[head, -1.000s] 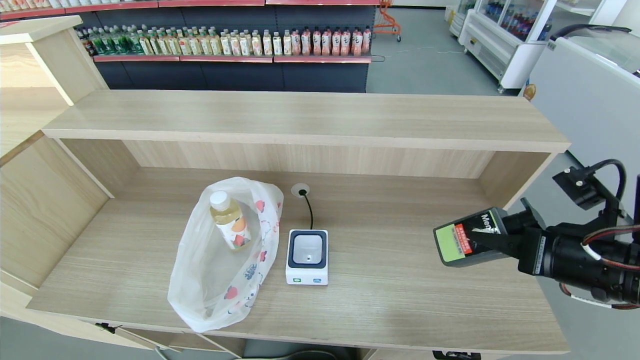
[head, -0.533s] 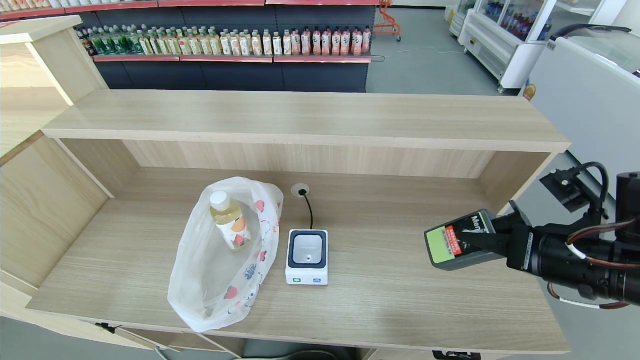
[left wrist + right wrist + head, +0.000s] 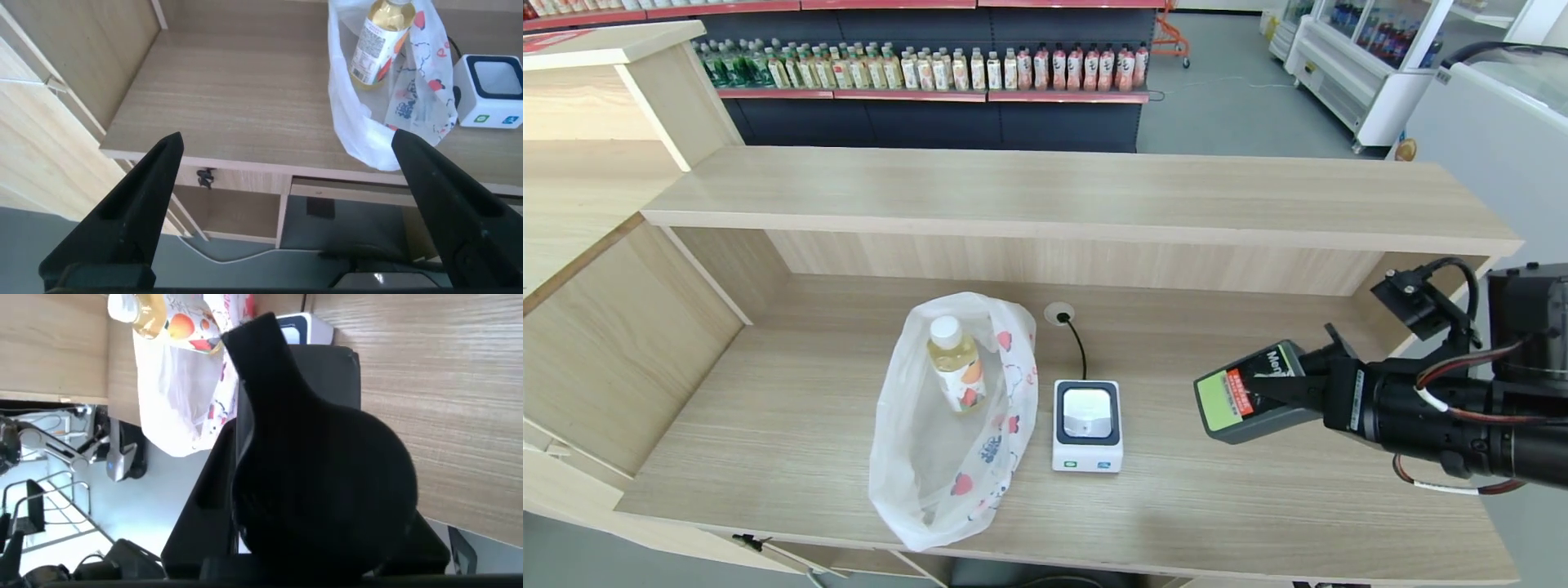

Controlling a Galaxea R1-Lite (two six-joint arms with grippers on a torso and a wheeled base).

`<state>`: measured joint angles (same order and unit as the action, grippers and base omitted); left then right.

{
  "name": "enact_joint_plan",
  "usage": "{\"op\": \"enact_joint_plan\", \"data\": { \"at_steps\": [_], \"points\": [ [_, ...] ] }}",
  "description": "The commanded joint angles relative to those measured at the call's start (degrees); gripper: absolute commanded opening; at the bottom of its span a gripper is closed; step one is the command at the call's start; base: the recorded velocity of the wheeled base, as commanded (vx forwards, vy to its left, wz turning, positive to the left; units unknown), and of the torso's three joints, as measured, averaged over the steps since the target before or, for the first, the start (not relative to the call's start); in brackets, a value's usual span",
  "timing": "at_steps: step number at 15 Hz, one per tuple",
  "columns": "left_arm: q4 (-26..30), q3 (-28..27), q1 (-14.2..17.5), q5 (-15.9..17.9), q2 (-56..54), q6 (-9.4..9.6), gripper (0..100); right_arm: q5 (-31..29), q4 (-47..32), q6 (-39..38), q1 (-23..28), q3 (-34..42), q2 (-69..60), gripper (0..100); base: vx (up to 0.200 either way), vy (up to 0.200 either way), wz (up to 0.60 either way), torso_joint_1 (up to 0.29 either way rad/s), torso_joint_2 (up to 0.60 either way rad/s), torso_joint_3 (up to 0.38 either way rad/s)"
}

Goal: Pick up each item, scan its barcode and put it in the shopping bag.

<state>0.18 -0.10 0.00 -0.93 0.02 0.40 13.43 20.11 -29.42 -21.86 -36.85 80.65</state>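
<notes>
A dark box with a green and red label [image 3: 1248, 394] hangs above the counter to the right of the scanner [image 3: 1086, 425], label end facing it. My right gripper [image 3: 1290, 387] is shut on the box, and its black finger [image 3: 270, 367] covers most of the box [image 3: 339, 371] in the right wrist view. A white printed shopping bag [image 3: 947, 445] lies open left of the scanner with a juice bottle [image 3: 956, 371] inside. My left gripper [image 3: 286, 208] stands open before the counter's front edge, away from the bag [image 3: 372, 122], bottle [image 3: 377, 41] and scanner [image 3: 490, 82].
The counter [image 3: 1217, 498] has a raised back shelf [image 3: 1062, 192] and a side wall [image 3: 629, 327] on the left. The scanner's cable [image 3: 1078, 347] runs to a hole [image 3: 1058, 314] at the back. Bare counter lies below the held box.
The head camera has shifted, sliding the whole scene rightwards. My right gripper has carried the box left, closer to the scanner. Bag, bottle and scanner have stayed put.
</notes>
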Motion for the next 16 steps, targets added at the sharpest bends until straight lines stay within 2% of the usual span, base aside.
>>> {"op": "enact_joint_plan", "data": {
  "at_steps": [1, 7, 10, 14, 16],
  "points": [
    [-0.01, 0.01, 0.0, -0.04, -0.02, 0.04, 100, -0.07, 0.28, 0.06, -0.38, -1.12, 4.43, 0, 0.0, 0.0, 0.0, 0.0, 0.0, 0.0],
    [-0.01, 0.01, 0.0, -0.04, -0.02, 0.04, 100, -0.16, 1.07, -0.03, -1.61, -5.69, 15.5, 0, 0.0, 0.0, 0.0, 0.0, 0.0, 0.0],
    [-0.01, 0.01, 0.0, -0.04, -0.02, 0.04, 100, -0.07, 1.24, -0.29, -4.25, -6.3, 17.43, 0, 0.0, 0.0, 0.0, 0.0, 0.0, 0.0],
    [-0.01, 0.01, 0.0, -0.04, -0.02, 0.04, 100, -0.43, 2.74, -0.03, -6.53, -11.75, 23.76, 0, 0.0, 0.0, 0.0, 0.0, 0.0, 0.0],
    [-0.01, 0.01, 0.0, -0.04, -0.02, 0.04, 100, -2.62, 2.74, 0.59, -7.06, -14.39, 26.4, 0, 0.0, 0.0, 0.0, 0.0, 0.0, 0.0]
  ]
}}
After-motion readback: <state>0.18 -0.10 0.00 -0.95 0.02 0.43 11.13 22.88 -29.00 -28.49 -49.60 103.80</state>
